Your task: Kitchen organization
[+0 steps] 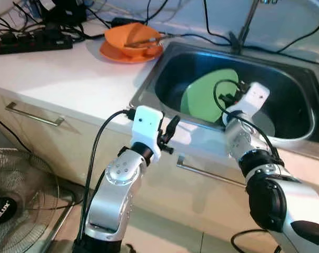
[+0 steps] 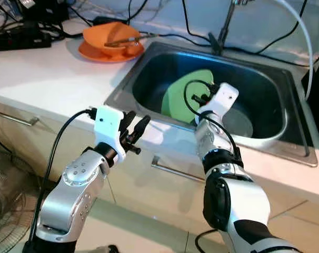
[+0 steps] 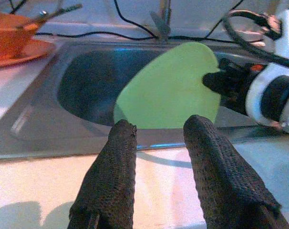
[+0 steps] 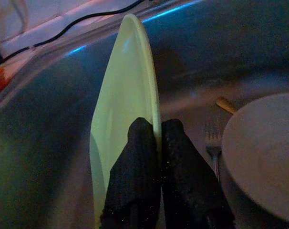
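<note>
Sink (image 1: 299,138): tilted pale-green plate (image 1: 201,97)

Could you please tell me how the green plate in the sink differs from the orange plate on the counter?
The green plate stands tilted on edge inside the sink, while the orange plate lies flat on the counter. The green plate is pinched at its rim by the right gripper; the orange plate is untouched. The green plate carries nothing, whereas the orange plate holds an orange bowl. Both are plain-coloured plates.
</note>
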